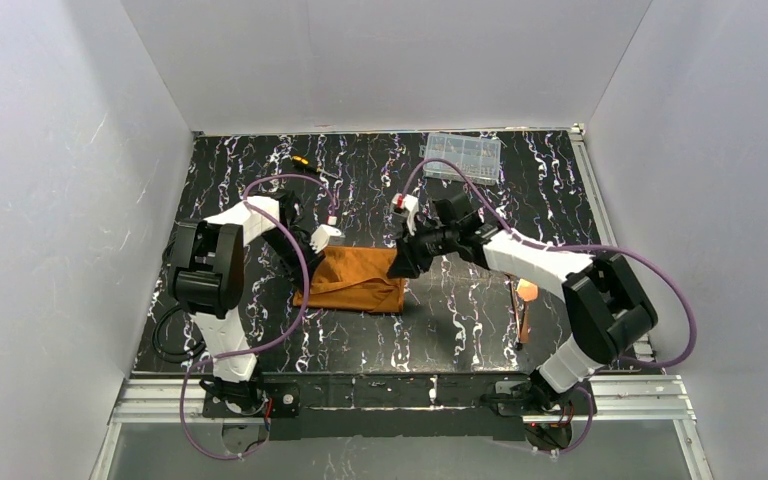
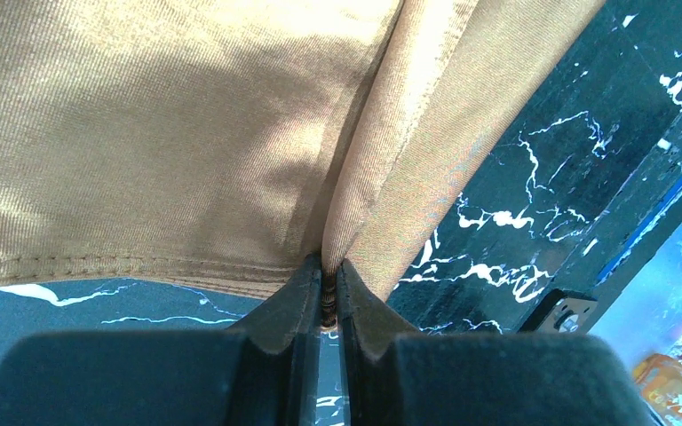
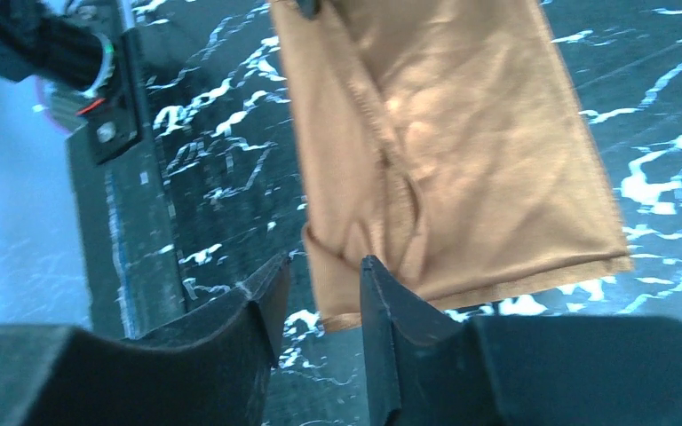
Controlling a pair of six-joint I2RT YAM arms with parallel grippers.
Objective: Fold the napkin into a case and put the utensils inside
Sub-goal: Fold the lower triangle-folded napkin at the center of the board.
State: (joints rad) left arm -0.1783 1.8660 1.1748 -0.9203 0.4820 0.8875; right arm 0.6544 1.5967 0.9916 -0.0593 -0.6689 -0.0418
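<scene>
Left gripper jaws clamped on a napkin fold. Right gripper jaws parted, gripping nothing, napkin edge just ahead.

This is a robotics lab test cell, not anyone's home. Plain white panels box in the table on three sides, its black top veined white. A left arm and a right arm are bolted to an aluminium rail along the near edge, trailing purple cables. A clear plastic compartment box sits near the far right corner.
</scene>
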